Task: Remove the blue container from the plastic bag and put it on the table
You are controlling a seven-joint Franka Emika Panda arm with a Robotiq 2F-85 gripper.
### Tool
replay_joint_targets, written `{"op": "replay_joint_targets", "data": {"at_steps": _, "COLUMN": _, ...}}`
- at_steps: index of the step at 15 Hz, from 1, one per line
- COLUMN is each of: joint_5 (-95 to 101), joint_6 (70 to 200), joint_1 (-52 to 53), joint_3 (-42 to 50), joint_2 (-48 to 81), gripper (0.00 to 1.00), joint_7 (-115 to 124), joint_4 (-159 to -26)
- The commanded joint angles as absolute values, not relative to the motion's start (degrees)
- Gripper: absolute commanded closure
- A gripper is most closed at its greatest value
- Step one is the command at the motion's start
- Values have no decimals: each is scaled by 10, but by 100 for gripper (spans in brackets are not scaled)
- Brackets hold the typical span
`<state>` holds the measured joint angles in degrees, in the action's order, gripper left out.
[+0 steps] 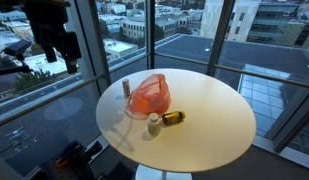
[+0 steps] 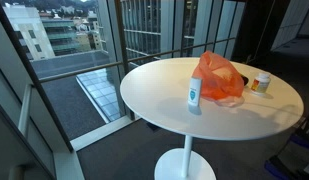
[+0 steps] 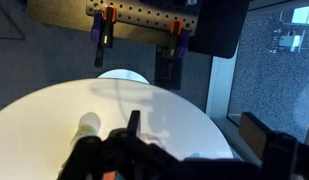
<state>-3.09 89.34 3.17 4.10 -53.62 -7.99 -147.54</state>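
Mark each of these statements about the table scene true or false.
1. An orange plastic bag lies on the round white table. True.
2. The fingers are gripping the bag. False: the fingers hang high off to one side of the table, apart from the bag and from everything on the table.
3. A blue and white container stands upright on the table, outside the bag. True.
4. The amber bottle stands upright. False: the amber bottle lies on its side beside a small white bottle.
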Motion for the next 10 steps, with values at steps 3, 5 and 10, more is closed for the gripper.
{"op": "replay_joint_targets", "data": {"at_steps": 3, "joint_5": -33, "joint_6": 892, "joint_1": 27, "joint_3": 38, "joint_2": -535, "gripper": 0, "joint_7": -83, "joint_4": -1474}}
{"op": "replay_joint_targets", "data": {"at_steps": 5, "joint_5": -33, "joint_6": 892, "joint_1": 27, "joint_3": 38, "joint_2": -535, "gripper": 0, "joint_7": -83, "joint_4": -1474}}
{"op": "replay_joint_targets", "data": {"at_steps": 10, "joint_5": -36, "joint_6": 935, "joint_1": 20, "joint_3": 18, "joint_2": -492, "gripper": 0, "joint_7": -45, "joint_4": -1456}}
